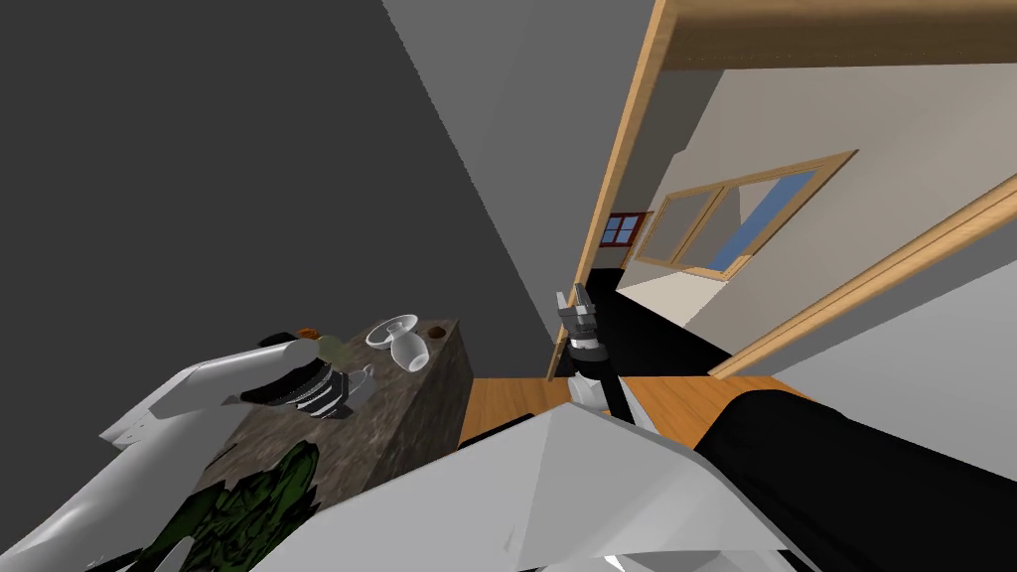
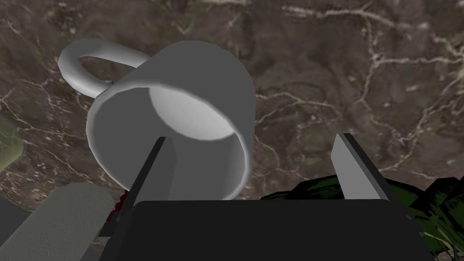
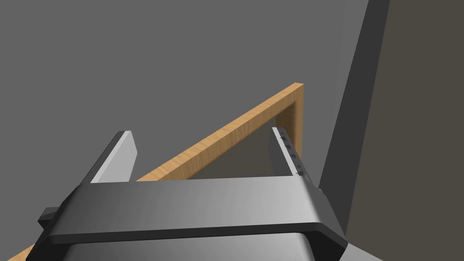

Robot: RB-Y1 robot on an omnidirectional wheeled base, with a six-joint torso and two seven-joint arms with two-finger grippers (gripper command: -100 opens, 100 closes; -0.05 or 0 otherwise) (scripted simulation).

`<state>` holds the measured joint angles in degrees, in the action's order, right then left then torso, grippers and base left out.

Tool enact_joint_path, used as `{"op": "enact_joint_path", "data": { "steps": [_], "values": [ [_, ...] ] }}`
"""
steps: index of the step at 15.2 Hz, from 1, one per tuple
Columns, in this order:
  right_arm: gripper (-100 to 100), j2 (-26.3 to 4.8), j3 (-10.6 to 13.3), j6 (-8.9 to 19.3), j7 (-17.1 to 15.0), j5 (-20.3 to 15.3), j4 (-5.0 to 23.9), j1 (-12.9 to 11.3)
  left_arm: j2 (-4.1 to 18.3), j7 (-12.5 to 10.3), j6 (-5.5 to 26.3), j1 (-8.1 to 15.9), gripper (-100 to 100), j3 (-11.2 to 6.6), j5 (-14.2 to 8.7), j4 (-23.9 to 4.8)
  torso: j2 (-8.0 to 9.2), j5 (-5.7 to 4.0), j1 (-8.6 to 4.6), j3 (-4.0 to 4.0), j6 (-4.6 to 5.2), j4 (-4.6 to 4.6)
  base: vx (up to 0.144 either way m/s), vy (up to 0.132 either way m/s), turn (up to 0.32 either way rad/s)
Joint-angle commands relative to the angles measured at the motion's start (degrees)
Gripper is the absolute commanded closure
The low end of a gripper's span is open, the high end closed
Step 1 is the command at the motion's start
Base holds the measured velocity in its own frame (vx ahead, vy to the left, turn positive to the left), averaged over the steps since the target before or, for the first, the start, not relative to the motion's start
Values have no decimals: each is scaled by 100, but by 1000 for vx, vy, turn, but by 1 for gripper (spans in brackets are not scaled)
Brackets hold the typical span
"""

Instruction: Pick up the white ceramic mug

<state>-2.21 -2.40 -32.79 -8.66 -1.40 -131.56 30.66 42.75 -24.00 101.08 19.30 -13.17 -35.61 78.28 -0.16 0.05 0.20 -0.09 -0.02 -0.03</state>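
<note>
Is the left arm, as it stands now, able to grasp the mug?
Probably yes. The left gripper is open right at the mug on the dark marbled counter: one finger seems over its mouth, the other outside its wall. Nothing else is in the way; the green plant lies beside.

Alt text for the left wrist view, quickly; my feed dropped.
A pale grey mug shows against a dark marbled counter, mouth toward the camera, handle on the far side. The left gripper is open: one finger crosses the mug's mouth, the other stands clear of it, near dark green leaves.
</note>
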Motion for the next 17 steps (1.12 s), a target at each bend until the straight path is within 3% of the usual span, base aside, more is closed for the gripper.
{"op": "enact_joint_path", "data": {
  "steps": [1, 2, 3, 7, 8, 9, 13, 16, 17],
  "values": [
    [0, 0, 0, 0, 0, 0, 0, 0, 37, -30, 237, 50, -100, -39, -64, -95, 0, 0, 0, 0, 0, 0, 9, 37, -122],
    [0, 0, 0, 0, 0, 0, 0, 0, 49, -39, 307, 70, -100, -50, -84, -127, -1, 0, 0, 0, 1, 0, 14, 42, -105],
    [0, 0, 0, 0, 0, 0, 0, 0, 27, -29, 189, 39, -100, -32, -53, -73, -2, 0, 2, -1, 0, 0, 9, 27, -34],
    [0, 0, 0, 0, 0, 0, 0, 0, -110, 65, -146, -19, -100, 28, 78, -323, 4, -2, -15, 2, -1, 0, -6, -3, -6],
    [0, 1, 0, 0, 0, 0, 0, 0, -81, 41, -57, 0, -100, 18, 50, -281, 5, -3, -17, 3, -2, 1, -6, -6, -1],
    [0, 0, 0, 0, 0, 0, 0, 0, -86, 51, -86, -5, 100, 20, 55, -293, 5, -4, -18, 3, -2, 1, 0, 0, 0],
    [0, 0, 0, 0, 0, 0, 0, 0, -86, 47, -85, -3, 100, 15, 51, -293, 4, -3, -17, 1, 0, -1, 0, 0, 0],
    [0, 0, 0, 0, 0, 0, 0, 0, 30, -33, 224, 41, 100, -37, -60, -80, 4, -7, -17, 3, 1, 3, 5, 3, 5],
    [0, 0, 0, 0, 0, 0, 0, 0, -18, -15, 112, 23, 100, -13, -19, -141, 4, -8, -16, 4, 1, 4, 7, 6, 3]
  ]
}}
